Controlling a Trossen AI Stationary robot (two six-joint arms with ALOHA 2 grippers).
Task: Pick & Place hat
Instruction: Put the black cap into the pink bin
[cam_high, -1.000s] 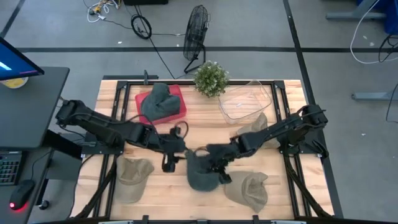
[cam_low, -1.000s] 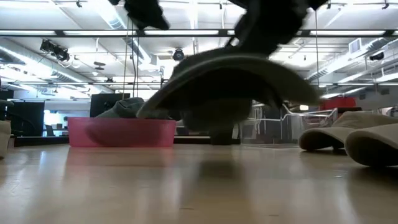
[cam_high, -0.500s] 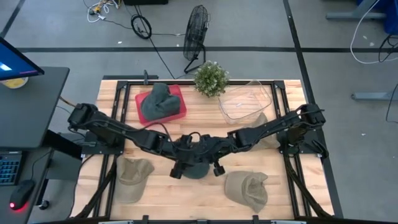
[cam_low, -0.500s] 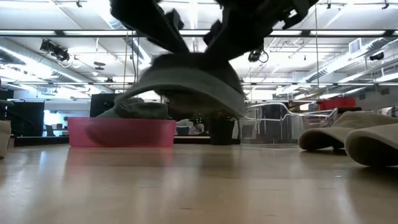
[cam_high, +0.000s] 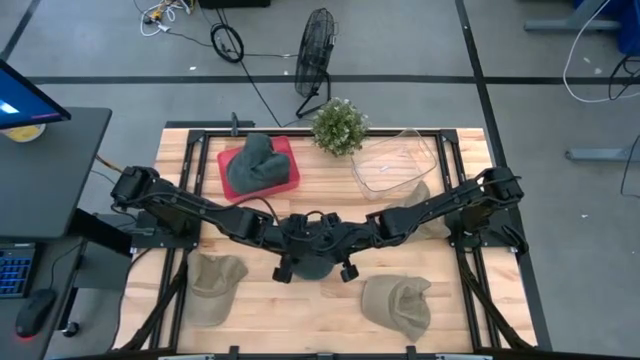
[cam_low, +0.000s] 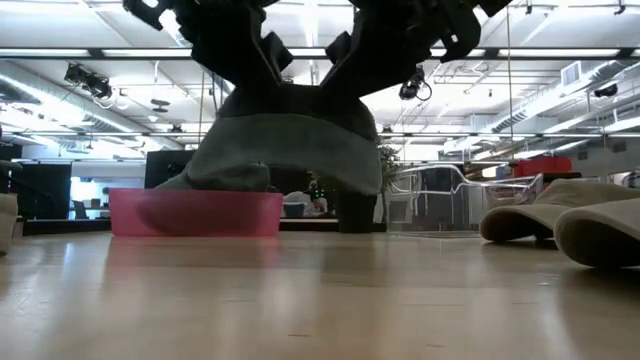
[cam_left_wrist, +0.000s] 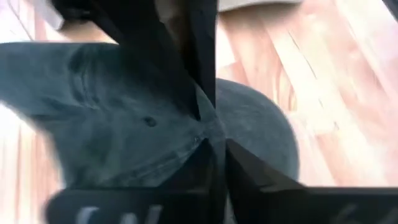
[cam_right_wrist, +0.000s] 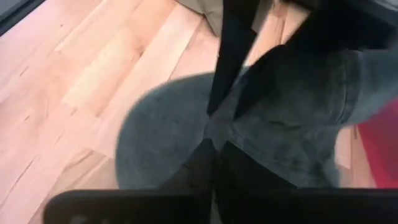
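A dark grey hat (cam_high: 312, 265) hangs above the middle of the wooden table (cam_high: 460, 300), seen clear of the boards in the low view (cam_low: 290, 150). My left gripper (cam_high: 300, 243) comes in from the table's left and my right gripper (cam_high: 330, 243) from the right. They meet nose to nose over the hat, and both are shut on it. In each wrist view the other arm's fingers show just beyond that arm's own. My left gripper pinches a bunched fold of the hat's crown (cam_left_wrist: 198, 138) between its two fingers, slanting down from the table's left. The hat hangs below the fingers, clear of the table. My right gripper pinches the same bunch of cloth (cam_right_wrist: 231, 138) from the opposite side, slanting down from the table's right, right beside the left fingers. The brim (cam_right_wrist: 155, 143) droops below it.
A red bin (cam_high: 290, 172) at the back left holds another dark hat (cam_high: 252, 165). A clear container (cam_high: 395, 160) and a potted plant (cam_high: 340, 125) stand at the back. Tan hats lie at the near left (cam_high: 215, 280), near right (cam_high: 398, 305) and right (cam_high: 415, 198).
My right gripper has carried the hat toward the table's left and far side. My left gripper has come toward the table's right, met it and taken hold of the crown. The hat, tilted before, now hangs more evenly between both grippers.
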